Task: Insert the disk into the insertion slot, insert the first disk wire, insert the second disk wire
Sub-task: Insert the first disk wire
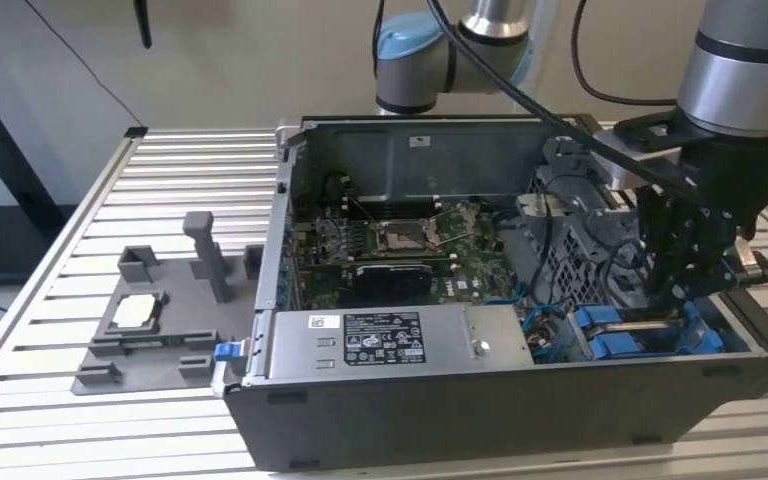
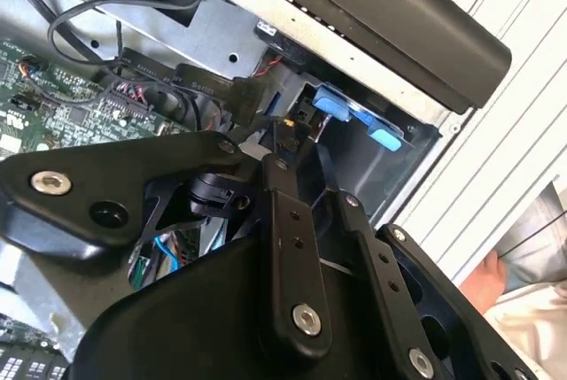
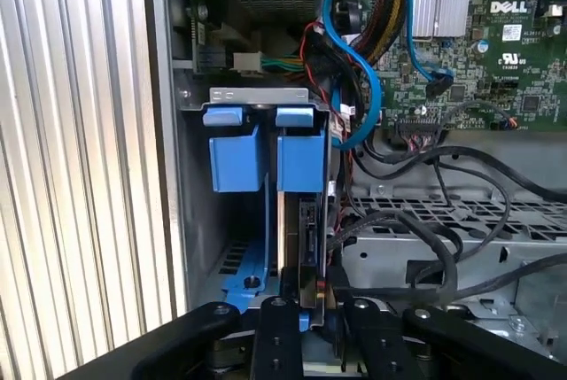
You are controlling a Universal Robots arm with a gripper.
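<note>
The disk (image 3: 308, 231) stands on edge in the insertion slot of the drive bay, clipped in its blue carrier (image 3: 301, 157). A second blue carrier (image 3: 235, 157) sits beside it. In the first wrist view my gripper (image 3: 317, 298) is right at the disk's connector edge, shut on a small black disk wire plug (image 3: 319, 288) with red and yellow leads. The second wrist view shows the same plug (image 2: 304, 116) at my gripper (image 2: 285, 138), just short of the blue carrier tabs (image 2: 341, 110). In the exterior view my gripper (image 1: 671, 300) reaches down into the case's bay by the blue carriers (image 1: 618, 332).
A blue data cable (image 3: 370, 88) loops from the motherboard (image 3: 496, 34) toward the bay, among black cable bundles (image 3: 425, 238). The grey power-supply box (image 1: 384, 340) lies along the case front. A grey fixture (image 1: 157, 320) stands on the slatted table (image 1: 77, 250). A hand (image 2: 492, 283) shows beyond the case.
</note>
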